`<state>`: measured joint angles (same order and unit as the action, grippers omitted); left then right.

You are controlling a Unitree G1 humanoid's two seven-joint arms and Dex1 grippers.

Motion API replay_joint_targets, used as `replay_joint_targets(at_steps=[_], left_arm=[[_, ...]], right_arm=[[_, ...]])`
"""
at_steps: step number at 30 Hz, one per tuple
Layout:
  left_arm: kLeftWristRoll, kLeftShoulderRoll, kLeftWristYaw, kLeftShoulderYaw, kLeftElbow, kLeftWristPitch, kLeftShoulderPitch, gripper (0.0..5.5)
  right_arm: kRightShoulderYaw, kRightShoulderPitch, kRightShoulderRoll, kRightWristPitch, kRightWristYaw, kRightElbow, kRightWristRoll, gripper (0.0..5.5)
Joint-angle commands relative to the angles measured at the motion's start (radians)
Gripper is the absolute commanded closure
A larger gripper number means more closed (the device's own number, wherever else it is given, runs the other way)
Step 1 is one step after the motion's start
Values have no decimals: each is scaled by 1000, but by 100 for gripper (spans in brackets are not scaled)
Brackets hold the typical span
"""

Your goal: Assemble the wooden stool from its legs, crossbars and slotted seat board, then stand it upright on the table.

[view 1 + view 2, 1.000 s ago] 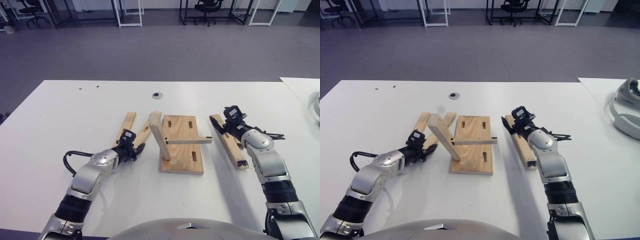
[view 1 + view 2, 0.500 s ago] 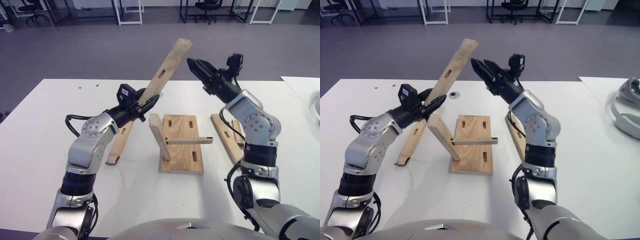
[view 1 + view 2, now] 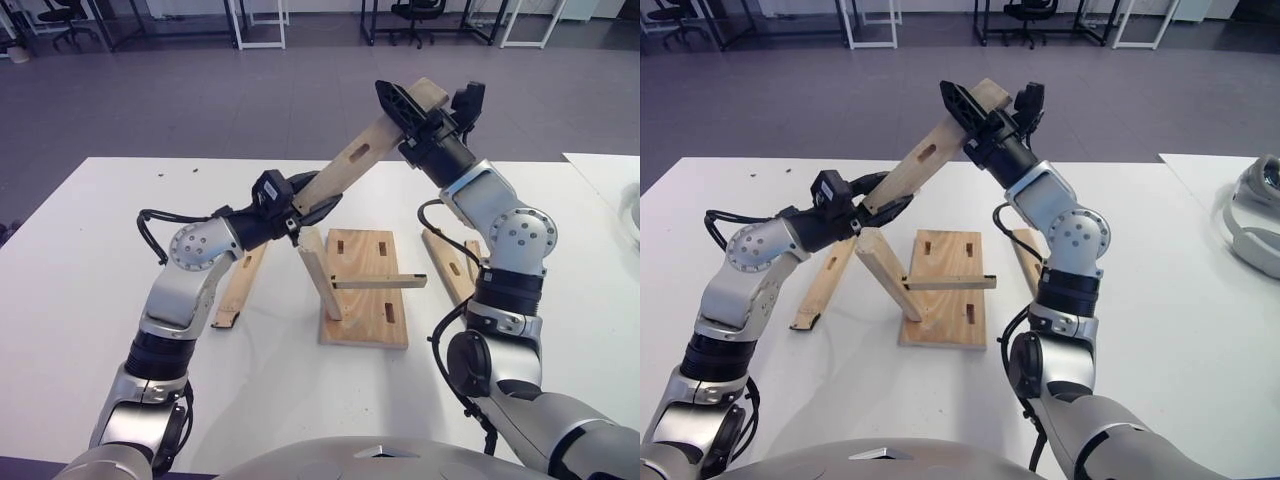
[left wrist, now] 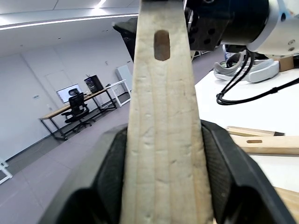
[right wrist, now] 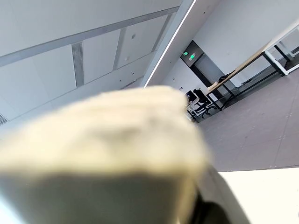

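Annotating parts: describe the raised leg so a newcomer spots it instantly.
Above the white table, over the seat board, one slotted wooden leg slants in mid-air, clamped by the left gripper, top end at the right gripper. The other loose legs lie flat.

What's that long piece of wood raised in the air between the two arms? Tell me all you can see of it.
It is a wooden leg: a pale, flat bar with visible grain and one oblong slot cut through it. It slants in the air above the seat board, its lower end toward the robot's left and its top end higher, to the right. The left gripper is clamped on its lower part, one finger on each edge. Its top end lies at the right gripper.
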<state>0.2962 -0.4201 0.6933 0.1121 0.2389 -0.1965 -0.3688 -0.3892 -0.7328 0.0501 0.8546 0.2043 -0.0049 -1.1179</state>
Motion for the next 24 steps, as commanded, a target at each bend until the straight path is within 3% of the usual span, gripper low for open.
replay_joint_targets(at_steps=[1,6,11,13,18,24], left_arm=[[-34,-21,25,0,-24,36,-28,315],[-55,-34,4,-19,-31,24,5,236],[-90,-72,-126,-135,103,-81,388,146],[-88,-54,-176,-124,170,-165,518,123],[-116,-17,-256,-62,241,-275,559,123],[-112,24,-305,-39,302,-351,532,123]], right_arm=[[-25,15,13,11,-40,-11,-65,432],[-75,151,42,-24,-104,-120,-75,451],[-208,652,6,-46,-344,-507,-210,451],[-225,787,2,-76,-447,-610,-302,451],[-189,934,92,-120,-576,-688,-387,451],[-138,990,215,-149,-542,-657,-295,451]])
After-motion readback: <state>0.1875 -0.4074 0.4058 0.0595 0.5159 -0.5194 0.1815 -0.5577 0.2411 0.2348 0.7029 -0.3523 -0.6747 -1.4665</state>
